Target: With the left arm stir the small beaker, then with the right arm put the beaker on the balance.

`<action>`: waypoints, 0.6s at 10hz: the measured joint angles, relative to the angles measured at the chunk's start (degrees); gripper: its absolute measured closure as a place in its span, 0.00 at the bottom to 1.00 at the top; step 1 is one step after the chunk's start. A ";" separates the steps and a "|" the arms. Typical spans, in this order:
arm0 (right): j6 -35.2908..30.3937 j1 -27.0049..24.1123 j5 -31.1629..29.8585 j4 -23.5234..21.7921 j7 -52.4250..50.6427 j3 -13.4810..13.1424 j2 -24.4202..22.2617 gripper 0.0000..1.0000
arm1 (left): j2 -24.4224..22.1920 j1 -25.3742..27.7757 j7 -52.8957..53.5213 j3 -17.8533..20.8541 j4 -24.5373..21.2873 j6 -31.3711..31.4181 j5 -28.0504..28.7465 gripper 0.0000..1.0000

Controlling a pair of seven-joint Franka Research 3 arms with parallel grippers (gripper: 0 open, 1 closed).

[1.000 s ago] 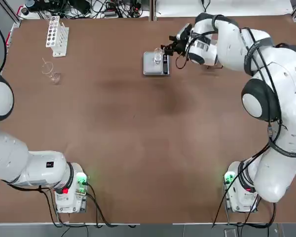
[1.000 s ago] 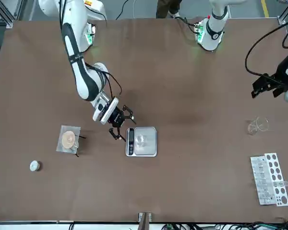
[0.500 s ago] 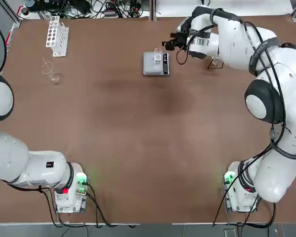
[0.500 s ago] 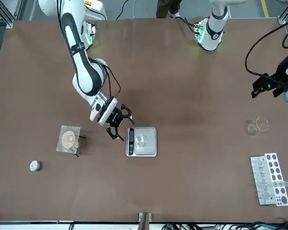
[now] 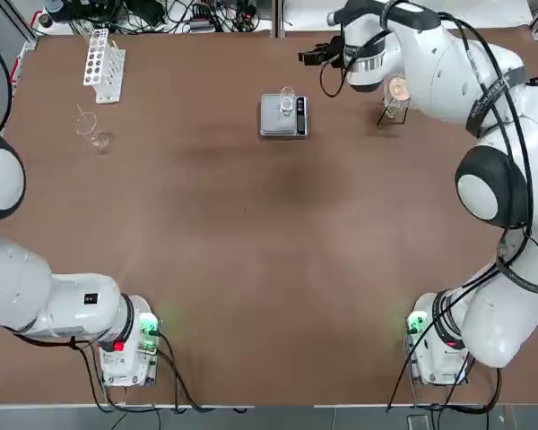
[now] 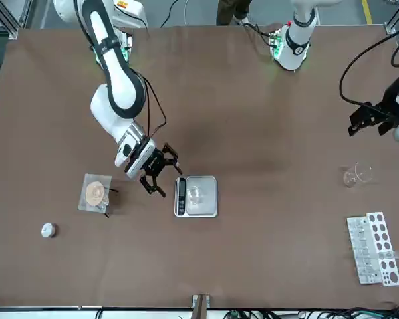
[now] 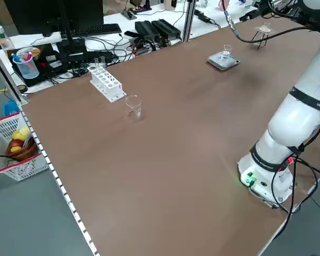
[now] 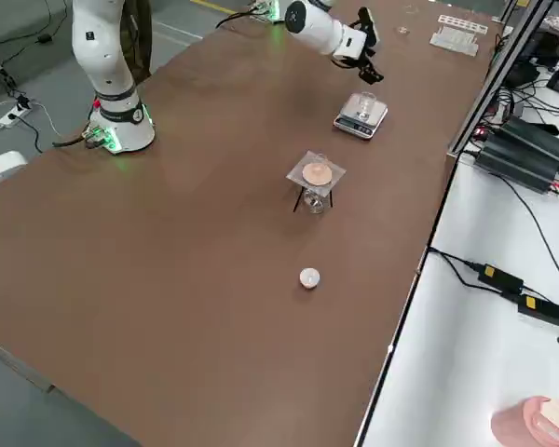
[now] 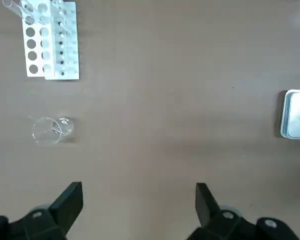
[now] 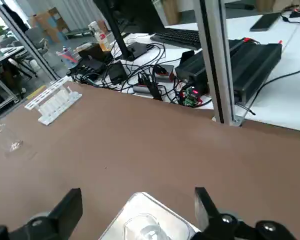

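- The small beaker (image 5: 287, 99) stands upright on the pan of the balance (image 5: 283, 116), free of any grip; nothing can be made out inside it.
- A larger glass flask (image 5: 96, 134) with a thin rod leaning in it sits near the white test-tube rack (image 5: 103, 63), well apart from the balance.
- The right gripper (image 5: 312, 56) hangs above the table just beside the balance, fingers spread and empty, its wrist turned sideways.
- The left gripper (image 9: 139, 200) hovers high over the table at the robot's left, fingers wide apart, holding nothing.
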 joint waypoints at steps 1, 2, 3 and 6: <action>0.10 -0.01 -4.69 0.14 7.25 -0.13 -0.03 0.01 | 0.00 0.01 0.00 0.00 0.00 0.00 0.00 0.00; 0.13 0.00 -9.69 0.48 14.50 -0.22 -0.19 0.01 | 0.00 0.01 0.00 0.00 0.00 0.00 0.00 0.00; 0.27 0.00 -12.30 1.09 18.85 -0.29 -0.38 0.01 | 0.00 0.01 0.00 0.00 0.00 0.00 0.00 0.00; 0.47 -0.16 -14.86 1.79 23.48 -0.83 -1.50 0.01 | 0.00 0.03 0.00 0.02 0.03 0.02 0.00 0.00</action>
